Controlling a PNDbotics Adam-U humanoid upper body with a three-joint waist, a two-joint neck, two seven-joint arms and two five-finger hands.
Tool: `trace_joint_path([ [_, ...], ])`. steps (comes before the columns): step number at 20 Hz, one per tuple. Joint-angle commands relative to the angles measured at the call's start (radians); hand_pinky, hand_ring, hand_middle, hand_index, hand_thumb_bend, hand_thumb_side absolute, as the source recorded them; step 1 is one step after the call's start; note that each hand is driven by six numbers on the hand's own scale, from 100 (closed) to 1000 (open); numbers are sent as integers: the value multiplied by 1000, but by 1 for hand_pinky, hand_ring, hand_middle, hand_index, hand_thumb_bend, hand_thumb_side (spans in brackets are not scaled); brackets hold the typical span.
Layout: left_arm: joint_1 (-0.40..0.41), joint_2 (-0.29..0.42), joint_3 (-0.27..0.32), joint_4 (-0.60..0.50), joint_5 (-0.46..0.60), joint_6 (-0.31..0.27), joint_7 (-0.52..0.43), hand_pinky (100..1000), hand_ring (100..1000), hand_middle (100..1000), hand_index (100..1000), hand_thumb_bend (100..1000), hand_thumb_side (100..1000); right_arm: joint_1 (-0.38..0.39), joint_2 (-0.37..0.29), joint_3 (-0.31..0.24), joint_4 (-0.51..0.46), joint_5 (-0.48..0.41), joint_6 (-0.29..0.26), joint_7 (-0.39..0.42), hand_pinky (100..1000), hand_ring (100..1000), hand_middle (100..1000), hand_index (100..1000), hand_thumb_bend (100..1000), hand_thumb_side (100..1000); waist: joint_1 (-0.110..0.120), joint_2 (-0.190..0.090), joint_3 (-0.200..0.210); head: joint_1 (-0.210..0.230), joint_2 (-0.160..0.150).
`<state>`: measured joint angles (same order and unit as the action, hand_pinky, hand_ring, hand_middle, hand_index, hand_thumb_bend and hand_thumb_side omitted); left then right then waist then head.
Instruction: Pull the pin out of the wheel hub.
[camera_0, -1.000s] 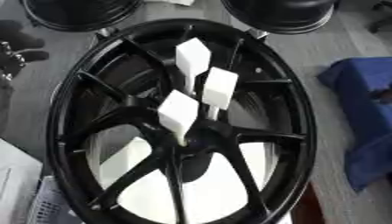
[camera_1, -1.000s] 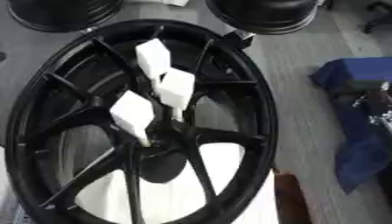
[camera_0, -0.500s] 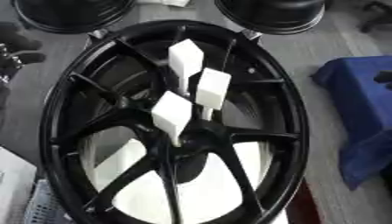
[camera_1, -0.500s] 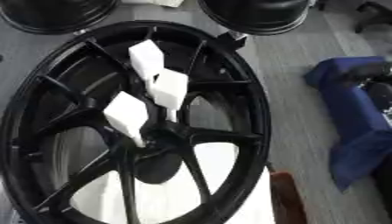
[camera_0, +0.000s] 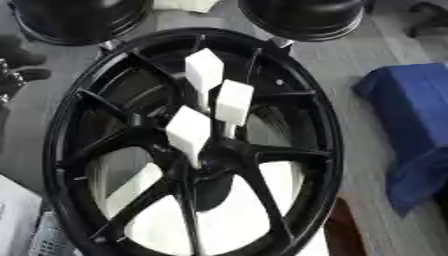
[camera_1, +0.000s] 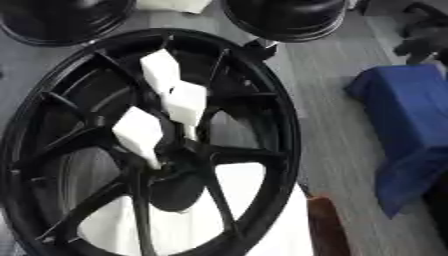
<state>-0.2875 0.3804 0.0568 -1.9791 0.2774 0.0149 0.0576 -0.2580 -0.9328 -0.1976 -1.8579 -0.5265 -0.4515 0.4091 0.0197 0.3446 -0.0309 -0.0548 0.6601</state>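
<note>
Wheel hub (camera_0: 192, 150) flat on grey floor (camera_1: 324, 100) — white pins (camera_0: 189, 131) upright; blue cloth (camera_0: 416, 125) beside; robot hand visible at the left edge.

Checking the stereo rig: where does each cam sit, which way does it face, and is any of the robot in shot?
Left eye view: in the head, looking down at the black wheel with three white pins standing at its hub; dark shapes at the left edge are my left gripper's fingers.
Right eye view: beside it, same downward aim; a dark robot hand at the upper right edge.
Shared: wheel, pins, blue cloth, two more black rims beyond.
</note>
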Motion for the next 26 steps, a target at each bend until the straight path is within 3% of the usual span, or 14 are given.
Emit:
trace_joint_path([
  [1,11,34,21,-21,-10,-13,12,704,705,559,710,100,734,-40,-113,8,28,-48,-43,3,911,794,628,776,100,433,2,-18,-3,-3,11],
  [7,40,36,36,-21,-20,-19,27,704,705,559,709,100,735,-132,-219,61,84,-110,-105,32,909,815,670,795,100,389,0,-21,10,-5,23],
  [10,51,24,43,-21,-21,-9,37,704,705,559,709,100,738,-187,-236,101,131,-129,-138,65,908,814,672,793,100,392,-8,-36,20,-15,44],
  [14,64,22,44,-21,-21,-1,41,704,705,559,709,100,736,-284,-244,140,194,-172,-141,97,911,808,670,791,100,392,-19,-56,27,-21,64],
  [20,74,28,47,-21,-24,1,48,704,705,560,709,100,734,-438,-235,192,250,-250,-126,147,906,800,665,789,100,408,-30,-67,49,-42,80],
  [26,77,36,49,-21,-28,0,52,703,705,560,709,100,733,-613,-152,254,318,-244,-103,211,896,792,661,788,100,403,-39,-65,76,-70,69],
])
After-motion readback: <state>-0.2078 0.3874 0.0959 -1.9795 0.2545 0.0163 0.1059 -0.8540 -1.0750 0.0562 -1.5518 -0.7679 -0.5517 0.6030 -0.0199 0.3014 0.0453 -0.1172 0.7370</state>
